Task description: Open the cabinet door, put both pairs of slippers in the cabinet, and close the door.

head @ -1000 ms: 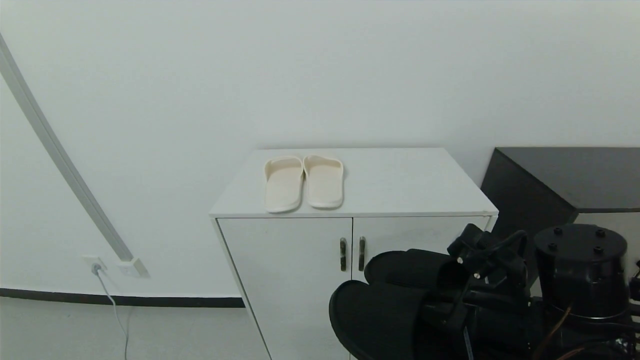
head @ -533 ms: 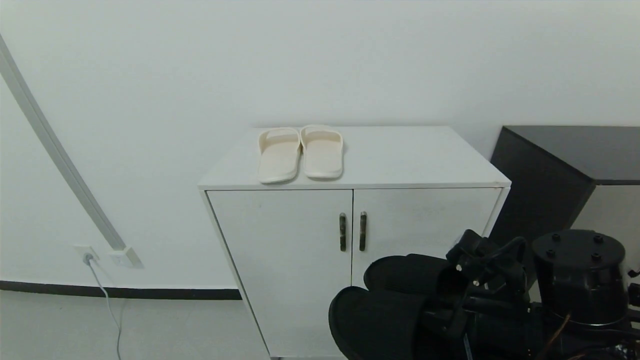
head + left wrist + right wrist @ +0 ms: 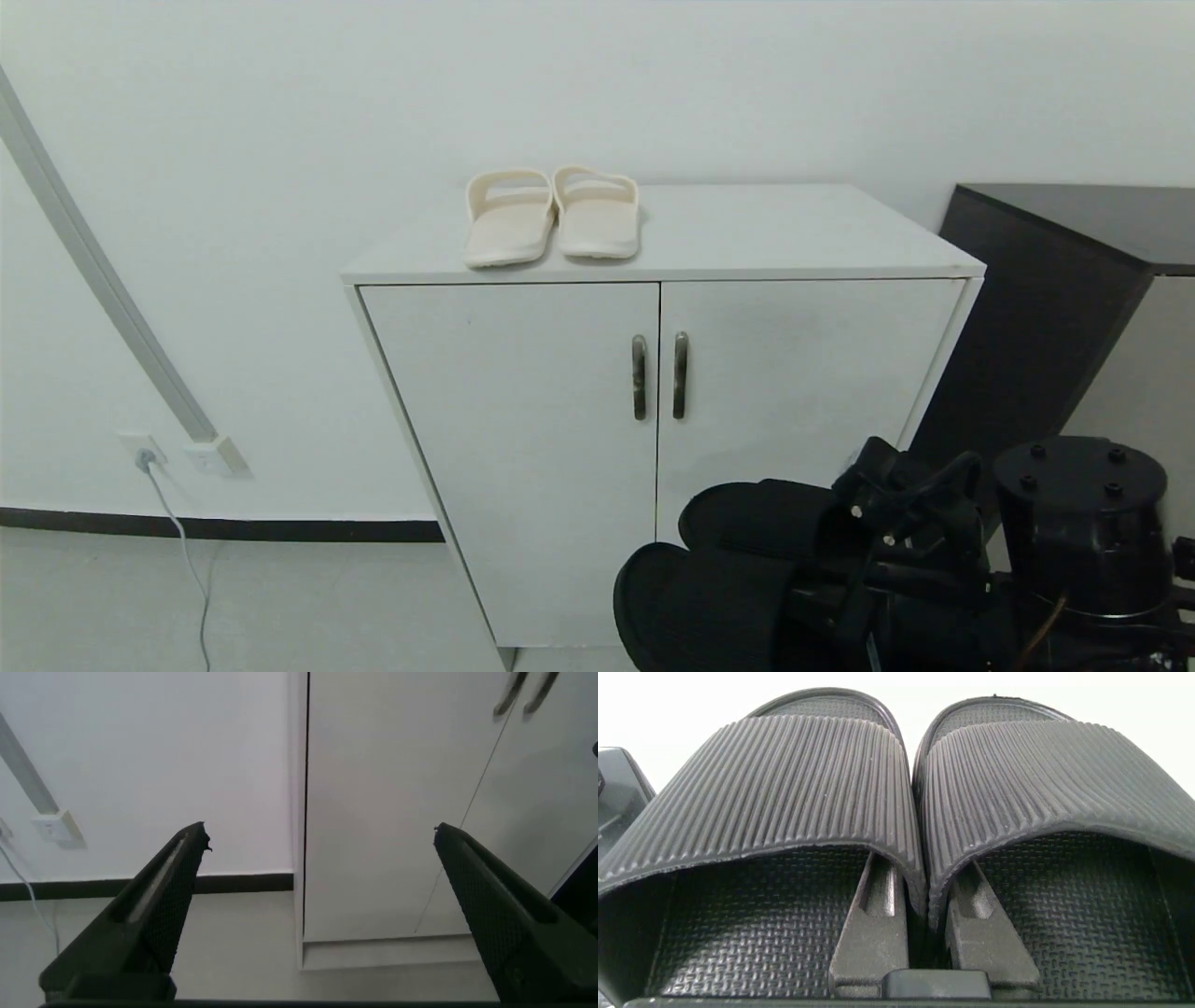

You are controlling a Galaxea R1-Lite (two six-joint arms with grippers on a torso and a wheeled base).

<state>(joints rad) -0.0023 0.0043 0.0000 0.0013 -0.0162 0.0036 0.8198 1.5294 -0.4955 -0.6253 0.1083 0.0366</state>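
Head view: the right arm sits low before a white cabinet [image 3: 803, 233], carrying two black slippers [image 3: 738, 560] side by side. Both cabinet doors are closed, their two handles [image 3: 639, 376] meeting at the centre. Two cream slippers [image 3: 553, 217] lie paired on top. A wall socket [image 3: 140, 451] and a dark unit [image 3: 1036, 299] flank the cabinet.

Left wrist view: the left gripper [image 3: 320, 833] is spread wide, pointed at the cabinet's lower corner and the floor.

Right wrist view: the right gripper [image 3: 924, 917] pinches the black slippers' adjoining inner edges.
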